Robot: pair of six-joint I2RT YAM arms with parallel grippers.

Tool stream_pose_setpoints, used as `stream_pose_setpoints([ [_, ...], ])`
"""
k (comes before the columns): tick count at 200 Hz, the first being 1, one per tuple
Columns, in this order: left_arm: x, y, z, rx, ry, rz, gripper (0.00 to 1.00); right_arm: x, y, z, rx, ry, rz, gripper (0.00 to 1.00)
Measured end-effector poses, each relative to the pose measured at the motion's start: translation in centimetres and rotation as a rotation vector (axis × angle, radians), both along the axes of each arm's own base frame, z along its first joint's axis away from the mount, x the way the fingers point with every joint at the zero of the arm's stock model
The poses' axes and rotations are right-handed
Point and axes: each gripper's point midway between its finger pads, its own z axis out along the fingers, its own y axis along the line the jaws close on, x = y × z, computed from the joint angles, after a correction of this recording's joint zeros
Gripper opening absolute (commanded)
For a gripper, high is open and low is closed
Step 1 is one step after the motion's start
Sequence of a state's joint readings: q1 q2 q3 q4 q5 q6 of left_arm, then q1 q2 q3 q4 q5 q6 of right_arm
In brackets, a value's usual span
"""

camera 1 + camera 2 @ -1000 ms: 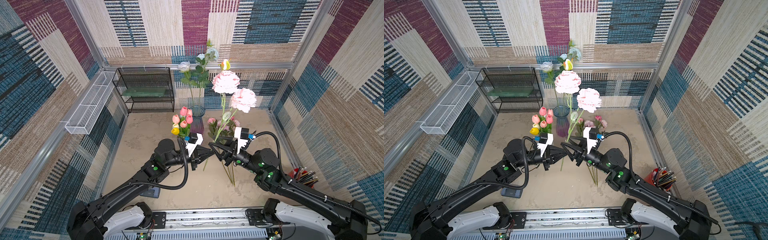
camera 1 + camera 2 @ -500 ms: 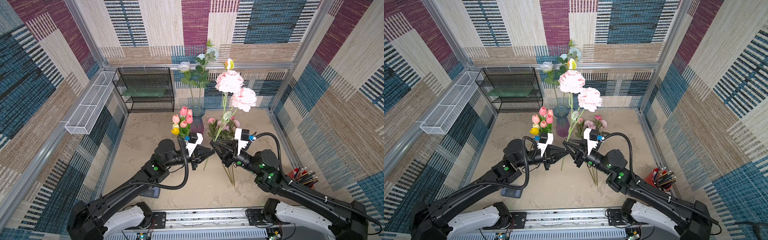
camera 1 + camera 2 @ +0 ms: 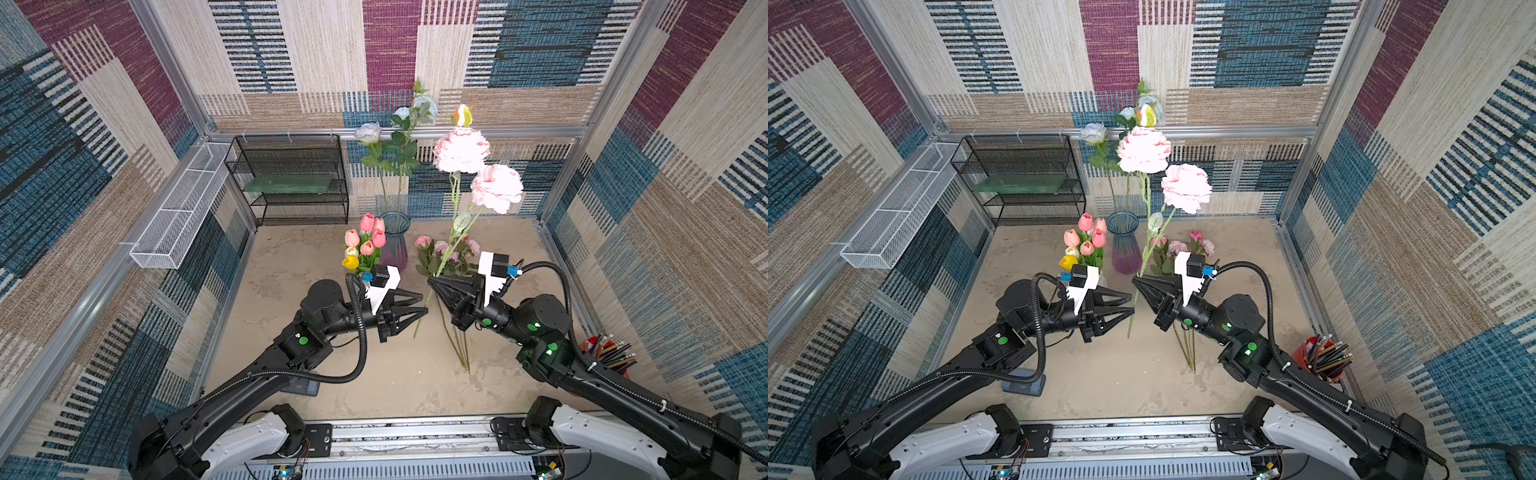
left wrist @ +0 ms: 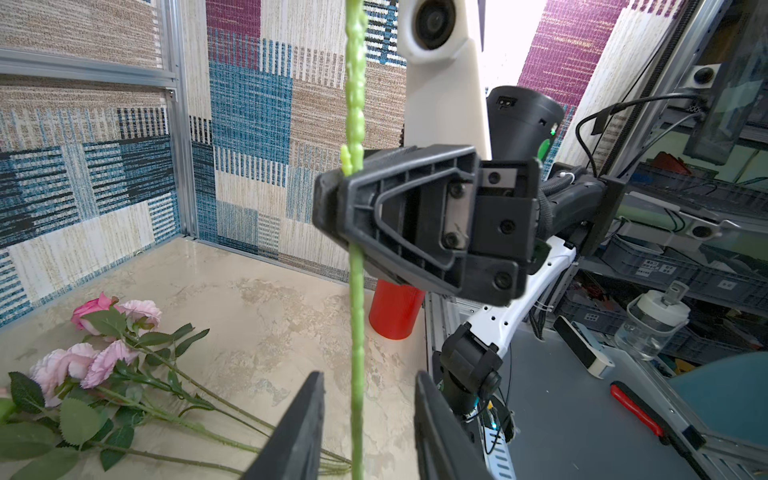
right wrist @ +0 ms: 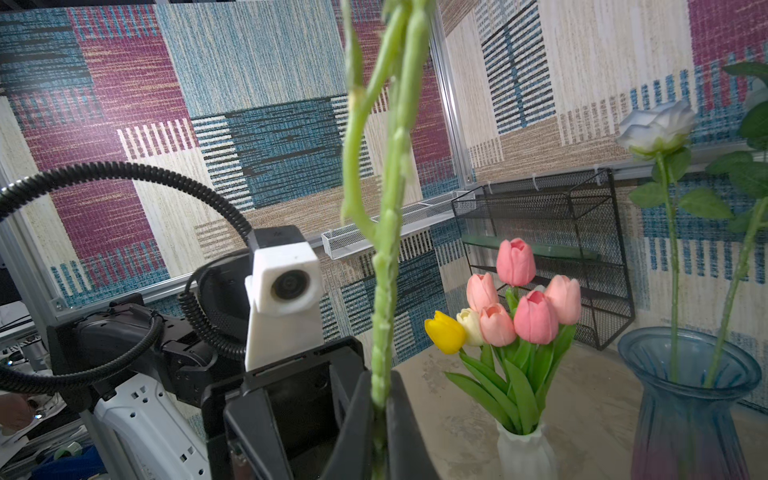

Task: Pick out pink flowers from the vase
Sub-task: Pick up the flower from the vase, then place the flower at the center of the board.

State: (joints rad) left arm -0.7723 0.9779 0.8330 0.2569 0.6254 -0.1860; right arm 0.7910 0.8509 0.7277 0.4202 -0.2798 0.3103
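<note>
Pale-pink ruffled peonies (image 3: 461, 149) share one long green stem (image 4: 356, 291). Black right gripper (image 3: 432, 283) is clamped on the stem; black left gripper (image 3: 424, 303) is part-open, jaws either side of it.

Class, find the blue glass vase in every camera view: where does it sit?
Top view: blue glass vase, mid-picture, right of the tulips.
Top view: vase, same place.
Left wrist: not in it.
Right wrist: vase, beside the tulips.
Landmark: green peony stem, in all four.
</note>
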Motion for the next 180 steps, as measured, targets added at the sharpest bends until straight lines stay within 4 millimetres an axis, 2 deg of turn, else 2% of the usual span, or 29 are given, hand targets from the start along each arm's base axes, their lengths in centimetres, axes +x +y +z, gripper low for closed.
stream_pose_setpoints([
  [18, -0.1, 1.2, 0.6, 0.018, 0.003, 0.057, 0.50, 0.8, -1.6, -0.5, -0.022, 0.025, -0.049, 0.00],
  [36, -0.6, 2.8, 1.2, 0.038, -0.004, 0.112, 0.51, 2.7, -3.5, -2.5, -0.065, 0.099, -0.117, 0.00],
  [51, -1.2, 4.2, 1.4, 0.056, -0.012, 0.152, 0.51, 4.7, -5.1, -5.5, -0.111, 0.205, -0.170, 0.00],
  [83, -3.1, 7.1, 0.8, 0.104, -0.034, 0.196, 0.52, 8.2, -8.1, -14.5, -0.209, 0.509, -0.249, 0.00],
  [110, -4.4, 9.0, -1.1, 0.147, -0.062, 0.222, 0.53, 9.7, -8.5, -20.5, -0.300, 0.734, -0.245, 0.00],
  [137, -4.9, 9.7, -4.0, 0.195, -0.062, 0.223, 0.53, 10.8, -8.4, -25.2, -0.406, 0.882, -0.238, 0.00],
  [156, -4.9, 9.7, -5.1, 0.213, -0.057, 0.220, 0.53, 11.2, -8.4, -27.7, -0.476, 0.952, -0.237, 0.01],
  [180, -4.9, 9.6, -5.5, 0.226, -0.055, 0.218, 0.53, 11.9, -8.7, -29.8, -0.543, 0.997, -0.248, 0.01],
])
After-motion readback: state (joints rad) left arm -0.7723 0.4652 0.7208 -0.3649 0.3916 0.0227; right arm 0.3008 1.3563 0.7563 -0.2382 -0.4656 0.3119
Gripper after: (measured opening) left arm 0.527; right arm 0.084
